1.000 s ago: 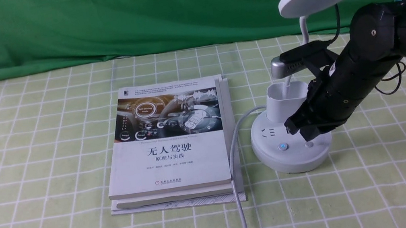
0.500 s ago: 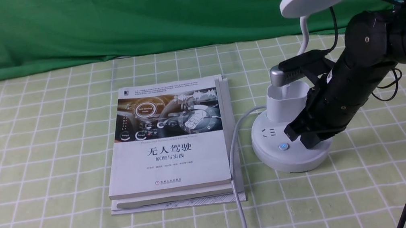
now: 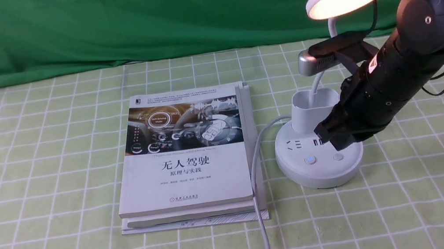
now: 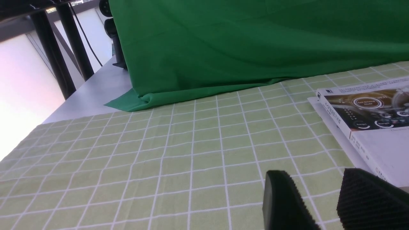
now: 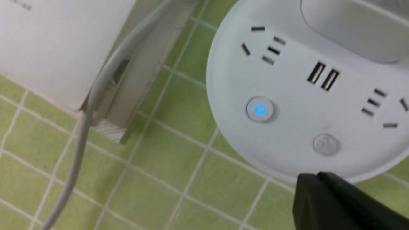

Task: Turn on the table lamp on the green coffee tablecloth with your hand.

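While its disc head glows warm, the table lamp (image 3: 300,170) stands on the green coffee tablecloth (image 3: 33,172), blue power icon lit on one button (image 5: 260,109); right gripper (image 3: 324,135) over the base, fingers pressed together, empty. Book (image 3: 190,178) just beside: "无人驾驶 原理与实践". Left gripper (image 4: 313,179) well apart, fingers parted

Plain dark green backdrop cloth (image 3: 168,12) hung behind, creased, bunched at its foot, bare white tabletop (image 4: 92,92) past its corner, two black posts (image 4: 75,41), bright pale expanse (image 4: 22,95) beyond (wall or window, unclear)

Smooth white plastic table lamp (image 3: 308,119)
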Controlling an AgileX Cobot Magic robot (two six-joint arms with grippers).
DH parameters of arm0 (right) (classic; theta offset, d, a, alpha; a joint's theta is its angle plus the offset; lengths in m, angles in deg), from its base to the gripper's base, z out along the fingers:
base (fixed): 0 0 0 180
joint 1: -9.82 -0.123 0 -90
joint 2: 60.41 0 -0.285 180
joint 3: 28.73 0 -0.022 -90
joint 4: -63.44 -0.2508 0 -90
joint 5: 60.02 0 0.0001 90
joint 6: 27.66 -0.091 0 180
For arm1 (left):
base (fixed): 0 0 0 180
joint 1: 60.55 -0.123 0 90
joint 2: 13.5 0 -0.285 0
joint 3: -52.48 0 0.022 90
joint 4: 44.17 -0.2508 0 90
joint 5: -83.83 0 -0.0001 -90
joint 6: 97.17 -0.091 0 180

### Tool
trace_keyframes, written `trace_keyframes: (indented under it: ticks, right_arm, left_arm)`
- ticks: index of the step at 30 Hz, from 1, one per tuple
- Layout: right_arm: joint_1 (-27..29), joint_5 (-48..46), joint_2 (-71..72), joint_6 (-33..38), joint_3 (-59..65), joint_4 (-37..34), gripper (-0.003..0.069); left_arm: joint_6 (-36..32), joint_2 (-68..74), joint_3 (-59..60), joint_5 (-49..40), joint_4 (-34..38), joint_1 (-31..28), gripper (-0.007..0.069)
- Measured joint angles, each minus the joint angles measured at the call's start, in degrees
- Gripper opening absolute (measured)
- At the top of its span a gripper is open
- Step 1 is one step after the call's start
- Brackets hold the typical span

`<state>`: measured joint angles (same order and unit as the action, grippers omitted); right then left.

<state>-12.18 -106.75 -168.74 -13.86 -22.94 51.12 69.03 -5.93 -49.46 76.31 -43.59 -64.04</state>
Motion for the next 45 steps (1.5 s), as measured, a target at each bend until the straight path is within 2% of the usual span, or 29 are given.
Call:
trace_keyframes:
  ticks: [9, 17, 24, 29, 42, 45]
  right_arm:
    - [0.0, 0.16, 9.12, -0.6, 10.02, 0.0, 0.003]
    - [0.0, 0.35, 27.03, -1.97, 21.74, 0.0, 0.003]
    - [0.0, -0.65, 43.92, -5.9, 30.25, 0.0, 0.003]
    - [0.0, -1.42, 51.83, -9.7, 30.8, 0.0, 0.0033]
    - [0.0, 3.51, 61.92, -9.61, 31.15, 1.62, 0.0066]
    - [1.74, 5.85, 64.79, -9.14, 32.93, 3.12, 0.0044]
  left_arm:
    - [0.0, 0.0, 0.0, 0.0, 0.0, 0.0, 0.0242]
    - [0.0, 0.0, 0.0, 0.0, 0.0, 0.0, 0.0242]
    - [0.0, 0.0, 0.0, 0.0, 0.0, 0.0, 0.0242]
    - [0.0, 0.0, 0.0, 0.0, 0.0, 0.0, 0.0242]
    - [0.02, 0.0, 0.0, 0.0, 0.0, 0.0, 0.0242]
    - [0.02, 0.0, 0.0, 0.0, 0.0, 0.0, 0.0242]
